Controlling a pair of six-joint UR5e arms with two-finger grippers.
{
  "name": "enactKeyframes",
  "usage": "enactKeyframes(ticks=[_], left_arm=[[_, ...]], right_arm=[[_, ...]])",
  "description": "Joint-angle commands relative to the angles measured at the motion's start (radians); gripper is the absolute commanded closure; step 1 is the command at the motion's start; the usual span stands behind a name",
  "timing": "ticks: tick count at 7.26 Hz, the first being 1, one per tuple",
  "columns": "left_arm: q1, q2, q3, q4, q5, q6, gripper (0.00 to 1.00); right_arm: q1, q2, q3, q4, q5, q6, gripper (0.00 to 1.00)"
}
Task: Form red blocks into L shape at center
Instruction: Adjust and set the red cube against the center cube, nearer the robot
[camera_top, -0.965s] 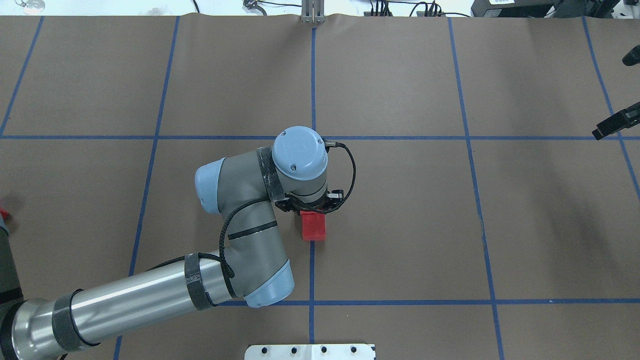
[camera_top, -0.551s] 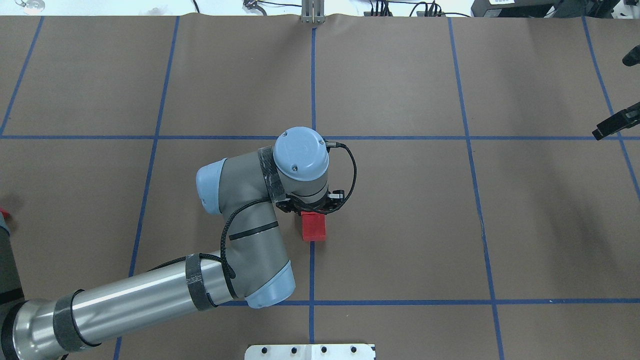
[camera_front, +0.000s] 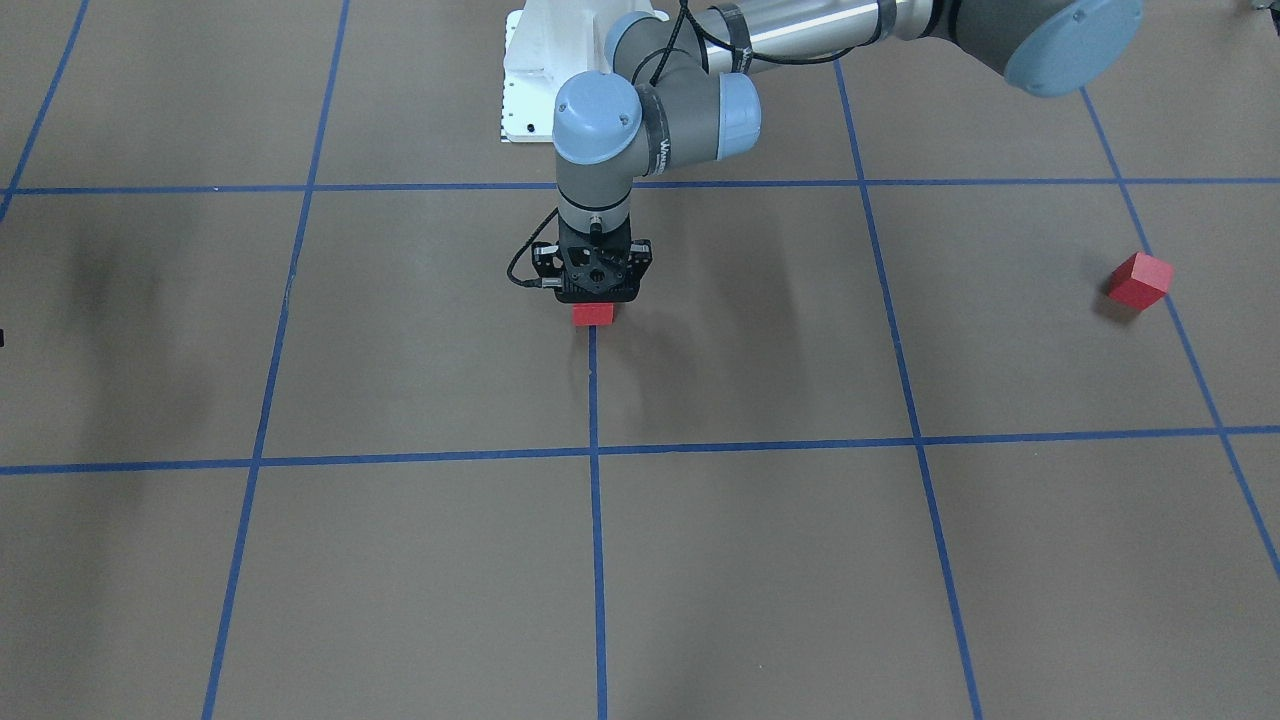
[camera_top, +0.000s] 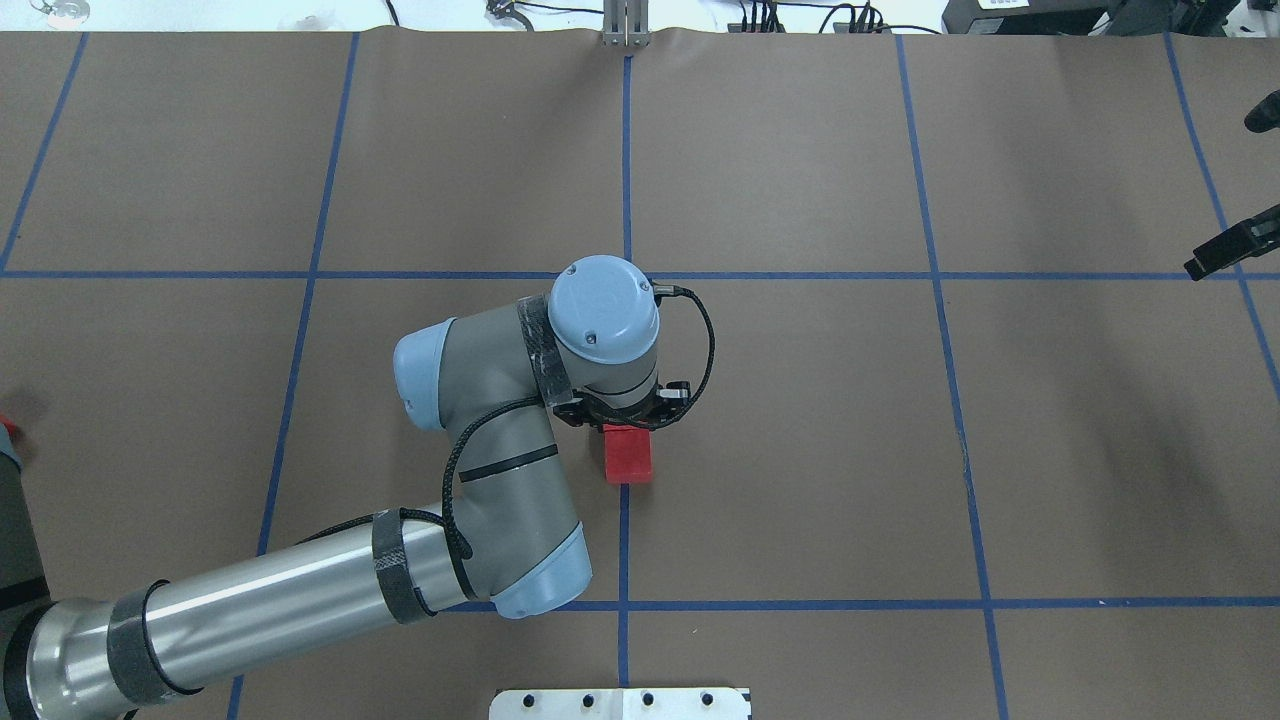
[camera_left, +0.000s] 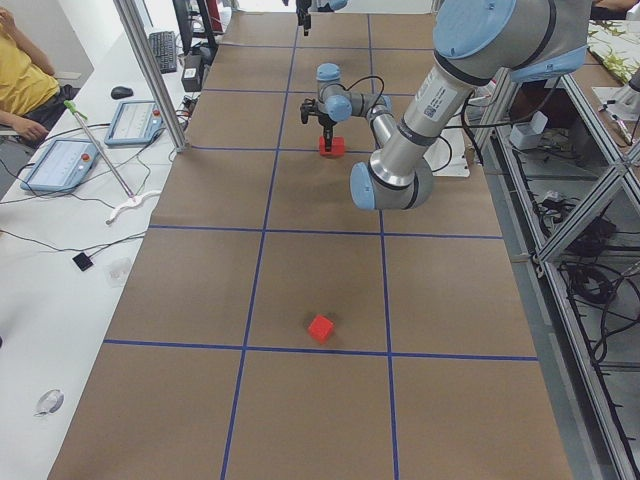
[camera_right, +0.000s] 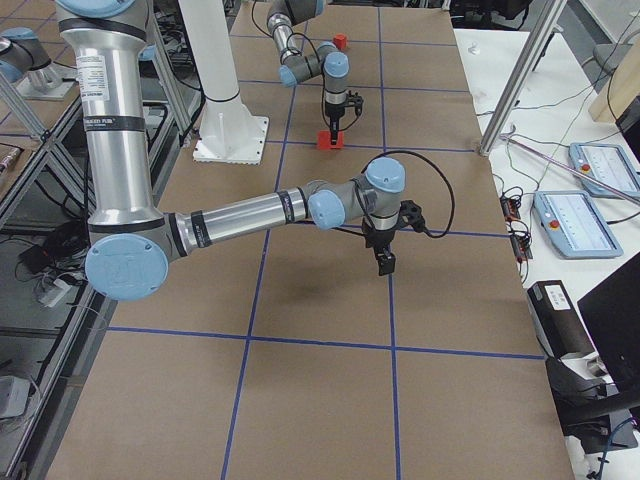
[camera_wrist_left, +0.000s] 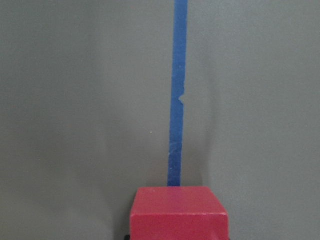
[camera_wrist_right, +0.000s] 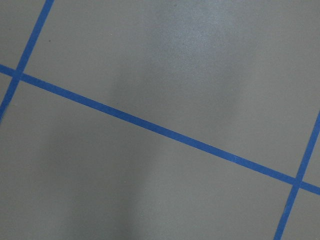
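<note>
My left gripper (camera_front: 594, 298) points straight down at the table's centre, on the middle blue line. It looks shut on a red block (camera_wrist_left: 179, 212), which fills the bottom of the left wrist view, and its front edge shows under the gripper (camera_front: 592, 314). In the overhead view a red block (camera_top: 628, 458) lies just on my side of the gripper, touching it. I cannot see a seam between the blocks. Another red block (camera_front: 1140, 279) lies far off on my left (camera_left: 320, 328). My right gripper (camera_right: 385, 262) hangs over bare table far to my right, and I cannot tell its state.
The white robot base plate (camera_top: 620, 703) lies at the table's near edge. Blue tape lines (camera_wrist_right: 150, 125) divide the brown table into squares. Operators' desks with tablets (camera_right: 600, 200) and an aluminium post (camera_left: 150, 70) stand beyond the far edge.
My left wrist has crept slightly down in the overhead view and covers a little more of the red. The visible red block has not moved.
</note>
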Motion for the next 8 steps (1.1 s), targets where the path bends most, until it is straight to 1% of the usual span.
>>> enactKeyframes(ticks=[1, 3, 4, 6, 8], left_arm=[[0.000, 0.001, 0.002, -0.001, 0.000, 0.000, 0.29], [0.000, 0.001, 0.002, -0.001, 0.002, 0.002, 0.16], [0.000, 0.001, 0.000, -0.001, 0.002, 0.002, 0.01], [-0.006, -0.001, -0.009, 0.001, -0.001, 0.006, 0.01], [-0.050, -0.001, -0.066, 0.024, -0.026, 0.037, 0.00]], right_arm=[[0.000, 0.000, 0.000, 0.000, 0.000, 0.000, 0.00], [-0.001, 0.000, 0.000, 0.000, 0.000, 0.000, 0.00], [0.000, 0.000, 0.000, 0.000, 0.000, 0.000, 0.00], [-0.001, 0.000, 0.002, 0.000, 0.000, 0.000, 0.00], [0.000, 0.000, 0.002, 0.000, 0.000, 0.000, 0.00]])
